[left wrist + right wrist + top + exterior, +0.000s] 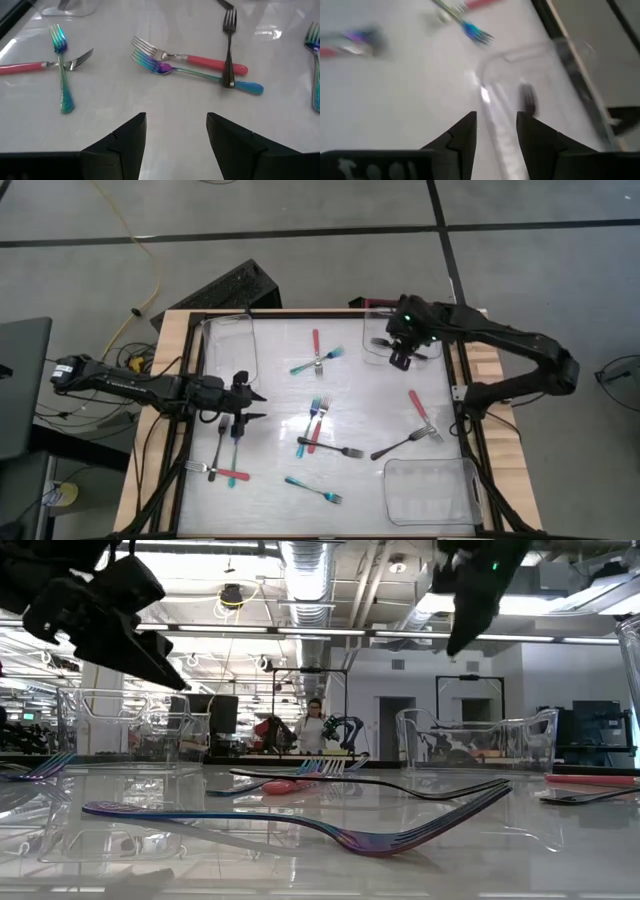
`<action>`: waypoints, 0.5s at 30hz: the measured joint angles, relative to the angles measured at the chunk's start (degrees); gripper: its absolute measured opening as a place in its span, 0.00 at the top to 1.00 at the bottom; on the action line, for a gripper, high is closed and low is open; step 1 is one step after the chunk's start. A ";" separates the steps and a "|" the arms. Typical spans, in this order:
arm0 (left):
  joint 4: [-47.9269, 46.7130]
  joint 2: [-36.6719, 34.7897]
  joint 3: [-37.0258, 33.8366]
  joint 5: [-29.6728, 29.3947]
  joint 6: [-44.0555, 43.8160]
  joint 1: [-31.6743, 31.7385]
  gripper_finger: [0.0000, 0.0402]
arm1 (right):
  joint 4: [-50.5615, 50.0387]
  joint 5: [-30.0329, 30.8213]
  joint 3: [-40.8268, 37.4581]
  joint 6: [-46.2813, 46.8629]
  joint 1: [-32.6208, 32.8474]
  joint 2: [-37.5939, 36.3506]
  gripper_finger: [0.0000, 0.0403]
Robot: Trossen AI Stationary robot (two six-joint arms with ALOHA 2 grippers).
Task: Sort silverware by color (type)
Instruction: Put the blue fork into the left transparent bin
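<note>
The right gripper [401, 358], fingers parted and empty, hovers over the clear rectangular plastic tray [378, 310] far right, a black fork [527, 99] inside; the left gripper [250, 406], spread wide, should drop squarely over one handle of the scattered forks [318, 423] mid-table.

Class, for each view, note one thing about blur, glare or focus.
High view: evenly lit, table glossy. Low view: near iridescent fork sharp, ceiling lights glaring. Left wrist view: crisp crossed forks. Right wrist view: motion-blurred, clear tray smeared.

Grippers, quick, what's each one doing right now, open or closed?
Left gripper: open, holding nothing.
Right gripper: open, holding nothing, over the clear tray.
</note>
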 joint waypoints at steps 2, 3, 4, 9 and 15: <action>-4.53 0.41 3.09 0.01 1.56 -0.24 0.52 | -0.20 -0.83 0.00 3.24 2.64 -1.68 0.60; -7.29 0.87 5.07 -0.10 2.60 -0.43 0.52 | -0.16 -0.83 0.00 4.65 4.04 -2.27 0.60; -10.26 1.43 7.07 -0.35 3.75 -0.68 0.52 | -0.16 -0.83 0.00 5.88 5.48 -2.77 0.60; -15.84 7.05 17.01 -2.78 8.55 -1.26 0.52 | -0.09 -0.87 0.00 10.51 12.04 -3.74 0.60; -14.59 18.93 25.85 -6.63 3.21 -0.40 0.52 | 0.98 -0.85 -0.01 14.44 17.76 -3.30 0.60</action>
